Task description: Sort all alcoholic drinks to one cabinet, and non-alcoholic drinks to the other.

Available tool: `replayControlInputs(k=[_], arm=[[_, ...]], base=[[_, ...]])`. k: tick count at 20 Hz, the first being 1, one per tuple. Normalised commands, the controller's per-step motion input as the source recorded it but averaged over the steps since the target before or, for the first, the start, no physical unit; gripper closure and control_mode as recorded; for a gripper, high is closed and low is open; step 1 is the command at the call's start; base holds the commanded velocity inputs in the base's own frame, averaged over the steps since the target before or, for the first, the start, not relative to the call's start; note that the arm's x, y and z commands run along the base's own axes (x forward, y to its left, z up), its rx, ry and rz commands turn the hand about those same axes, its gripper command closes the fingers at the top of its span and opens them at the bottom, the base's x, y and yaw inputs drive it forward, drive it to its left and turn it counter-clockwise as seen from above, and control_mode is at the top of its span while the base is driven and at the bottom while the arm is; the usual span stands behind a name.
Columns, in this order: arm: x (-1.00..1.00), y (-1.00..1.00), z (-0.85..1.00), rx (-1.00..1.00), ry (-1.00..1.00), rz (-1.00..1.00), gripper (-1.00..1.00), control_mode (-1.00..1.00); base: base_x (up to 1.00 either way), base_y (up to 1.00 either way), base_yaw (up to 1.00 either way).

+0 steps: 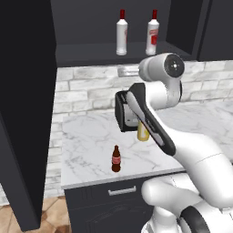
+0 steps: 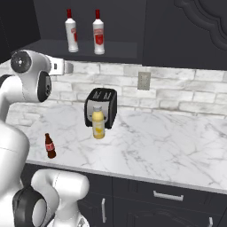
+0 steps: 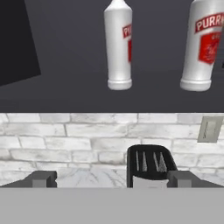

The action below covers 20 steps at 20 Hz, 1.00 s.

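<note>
Two alcoholic drinks, tall white bottles with red caps (image 1: 121, 34) (image 1: 153, 34), stand side by side on the shelf of the open cabinet (image 1: 86, 52); the hand view has them close up (image 3: 119, 48) (image 3: 203, 48). The other cabinet (image 2: 186, 31) to the right is closed. On the counter, the yellow juice bottle (image 2: 98, 124) stands in front of the toaster, and the small brown bottle (image 2: 50, 146) stands near the front edge. My gripper (image 3: 112, 179) is open and empty, held below the shelf and facing the backsplash, its fingertips (image 3: 43, 178) wide apart.
A black toaster (image 2: 101, 106) sits on the marble counter (image 2: 168, 146) against the brick backsplash. A wall outlet (image 2: 144, 80) is to its right. The open cabinet door (image 1: 22, 113) hangs at the left. Drawer units with silver handles (image 2: 167, 195) sit below.
</note>
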Motion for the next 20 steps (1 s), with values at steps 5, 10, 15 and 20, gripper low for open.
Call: replayControlInputs(k=[5, 10, 15, 20], arm=[[-0.34, 0.00, -0.23, 0.01, 0.05, 0.02, -1.00, -1.00], [-0.29, 0.00, -0.22, 0.01, 0.05, 0.02, -1.00, -1.00], [-0.23, 0.00, -0.22, 0.00, 0.06, 0.02, -1.00, -1.00], [-0.17, 0.00, -0.23, 0.00, 0.09, 0.03, -1.00, -1.00]], base=[[0.00, 0.00, 0.00], [0.00, 0.00, 0.00], [0.00, 0.00, 0.00], [0.00, 0.00, 0.00]])
